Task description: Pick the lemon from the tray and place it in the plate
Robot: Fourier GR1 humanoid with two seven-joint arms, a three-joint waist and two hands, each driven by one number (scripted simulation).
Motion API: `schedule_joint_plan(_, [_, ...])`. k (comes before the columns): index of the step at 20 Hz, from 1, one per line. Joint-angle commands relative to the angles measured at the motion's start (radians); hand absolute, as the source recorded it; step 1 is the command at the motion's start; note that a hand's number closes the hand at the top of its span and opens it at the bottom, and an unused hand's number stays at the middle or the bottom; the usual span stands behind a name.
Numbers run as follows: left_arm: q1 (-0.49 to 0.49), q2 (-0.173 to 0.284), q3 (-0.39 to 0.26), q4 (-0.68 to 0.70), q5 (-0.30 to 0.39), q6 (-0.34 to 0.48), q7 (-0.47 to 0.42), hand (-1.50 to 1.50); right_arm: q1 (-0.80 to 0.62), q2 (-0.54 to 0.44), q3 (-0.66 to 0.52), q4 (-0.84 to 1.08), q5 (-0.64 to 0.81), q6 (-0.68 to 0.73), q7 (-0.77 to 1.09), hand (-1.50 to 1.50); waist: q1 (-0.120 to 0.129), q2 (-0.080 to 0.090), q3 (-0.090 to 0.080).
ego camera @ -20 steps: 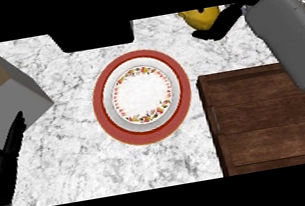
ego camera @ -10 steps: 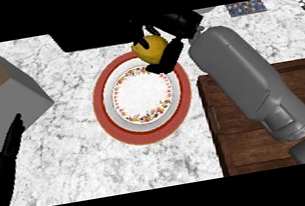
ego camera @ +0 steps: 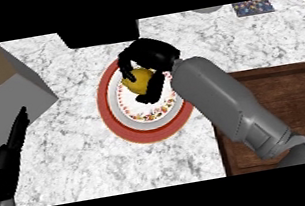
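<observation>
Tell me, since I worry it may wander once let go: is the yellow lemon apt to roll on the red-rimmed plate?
Probably a little. The yellow lemon looks rounded and smooth, so it could roll once the black right hand, curled round it, opens. The red-rimmed patterned plate seems shallow, though its raised rim would likely stop it. It looks stiff rather than squashy.

You see: surface grey-veined marble, smooth | tray dark brown wood, matt grain | plate glazed, red rim, patterned white centre | lemon yellow, dull skin | right hand black, slight sheen
</observation>
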State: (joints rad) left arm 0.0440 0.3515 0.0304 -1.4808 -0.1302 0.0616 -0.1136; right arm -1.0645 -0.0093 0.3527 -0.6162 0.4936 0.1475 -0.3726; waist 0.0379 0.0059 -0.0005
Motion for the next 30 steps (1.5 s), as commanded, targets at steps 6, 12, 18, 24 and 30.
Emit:
schedule_joint_plan(6, [-0.026, -0.032, -0.015, 0.010, -0.035, 0.008, 0.005, 0.00, -0.008, 0.009, 0.135, 0.129, -0.202, -0.102, 0.122, -1.50, 0.017, 0.005, 0.000])
schedule_joint_plan(12, [0.001, -0.042, -0.018, 0.001, -0.039, 0.001, -0.009, 0.00, 0.037, 0.009, 0.103, -0.002, -0.406, -0.168, 0.111, -1.50, 0.017, 0.002, 0.001])
schedule_joint_plan(18, [0.046, -0.009, 0.034, -0.029, -0.010, -0.015, -0.020, 0.00, -0.020, -0.031, -0.131, 0.117, -0.481, -0.178, 0.075, -1.50, -0.009, -0.001, 0.001])
schedule_joint_plan(24, [0.038, -0.020, 0.027, -0.038, -0.009, -0.022, -0.014, 0.00, -0.041, -0.166, -0.303, 0.224, -0.623, 0.010, -0.049, -1.50, 0.005, 0.010, 0.002])
schedule_joint_plan(30, [-0.006, -0.042, 0.007, -0.034, -0.034, -0.010, 0.004, 0.00, -0.037, -0.287, -0.332, 0.357, -0.605, 0.153, -0.205, -1.50, 0.020, 0.020, 0.003])
